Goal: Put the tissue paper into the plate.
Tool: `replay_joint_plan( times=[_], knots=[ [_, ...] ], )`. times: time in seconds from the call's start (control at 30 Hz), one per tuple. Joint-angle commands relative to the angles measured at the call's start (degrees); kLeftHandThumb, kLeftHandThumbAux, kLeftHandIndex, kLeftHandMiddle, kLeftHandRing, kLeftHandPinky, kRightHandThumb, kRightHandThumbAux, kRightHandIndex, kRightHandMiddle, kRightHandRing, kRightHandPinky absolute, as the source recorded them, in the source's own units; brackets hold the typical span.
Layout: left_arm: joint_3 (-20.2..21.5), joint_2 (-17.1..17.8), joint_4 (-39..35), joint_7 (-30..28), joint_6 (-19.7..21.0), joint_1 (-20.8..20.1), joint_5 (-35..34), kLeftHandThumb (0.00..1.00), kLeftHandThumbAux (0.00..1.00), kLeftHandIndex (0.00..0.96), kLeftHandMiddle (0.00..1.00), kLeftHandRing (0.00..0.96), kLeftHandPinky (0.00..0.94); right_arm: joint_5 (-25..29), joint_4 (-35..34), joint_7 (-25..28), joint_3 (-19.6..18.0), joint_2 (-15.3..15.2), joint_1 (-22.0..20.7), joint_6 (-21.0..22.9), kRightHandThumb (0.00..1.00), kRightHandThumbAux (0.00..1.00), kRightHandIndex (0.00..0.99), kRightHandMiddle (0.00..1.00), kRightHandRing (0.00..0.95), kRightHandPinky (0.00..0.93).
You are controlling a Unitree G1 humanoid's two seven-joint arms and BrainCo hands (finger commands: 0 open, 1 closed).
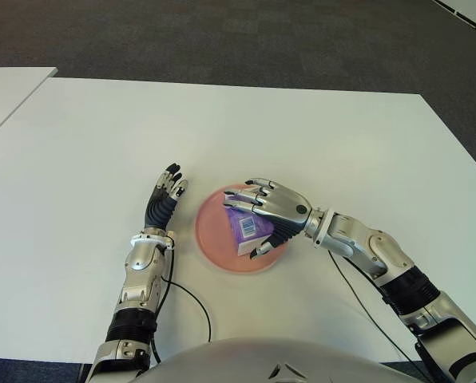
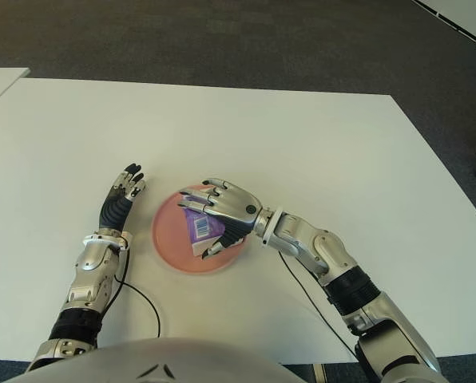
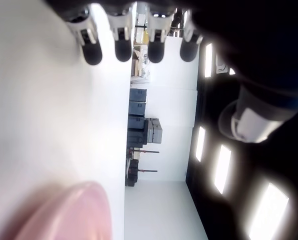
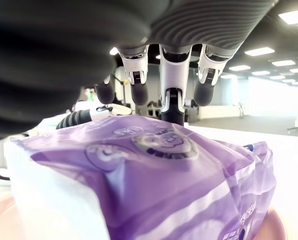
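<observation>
A purple tissue pack [image 1: 248, 229] lies tilted inside the pink plate [image 1: 210, 231] near the table's front edge. My right hand [image 1: 252, 223] arches over the pack, thumb at its lower white edge. In the right wrist view the pack [image 4: 154, 175] fills the space under the palm, and the fingertips [image 4: 139, 92] hang past its far side with a gap showing. My left hand [image 1: 164, 199] shows just left of the plate, fingers stretched forward and holding nothing. The left wrist view shows its straight fingers [image 3: 123, 50] and the plate's rim [image 3: 74, 215].
The white table [image 1: 302, 136] spreads wide behind and to both sides of the plate. Thin black cables [image 1: 192, 303] trail along both forearms near the front edge. Dark carpet lies beyond the table's far edge, and another white table's corner [image 1: 6, 88] sits at the far left.
</observation>
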Motion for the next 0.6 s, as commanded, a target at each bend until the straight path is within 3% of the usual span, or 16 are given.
replay_joint_plan(
  times=[0.03, 0.4, 0.6],
  knots=[
    [-0.11, 0.0, 1.82, 0.24, 1.19, 1.07, 0.58, 0.0, 0.541, 0.0, 0.0, 0.0, 0.0, -1.46, 0.88, 2.31, 1.04, -0.99, 2.33, 0.32, 0.031, 0.371, 0.0, 0.0, 0.0, 0.0],
    [-0.02, -0.31, 2.4, 0.79, 1.66, 0.6, 0.63, 0.0, 0.537, 0.0, 0.0, 0.0, 0.0, -1.26, 0.63, 2.71, 0.7, -1.41, 2.72, 0.39, 0.037, 0.389, 0.0, 0.0, 0.0, 0.0],
    [0.04, -0.45, 2.7, 0.92, 1.72, 0.33, 0.57, 0.0, 0.54, 0.0, 0.0, 0.0, 0.0, 0.1, 1.28, 1.03, -1.42, -1.88, 2.58, 0.16, 0.037, 0.391, 0.0, 0.0, 0.0, 0.0]
  ],
)
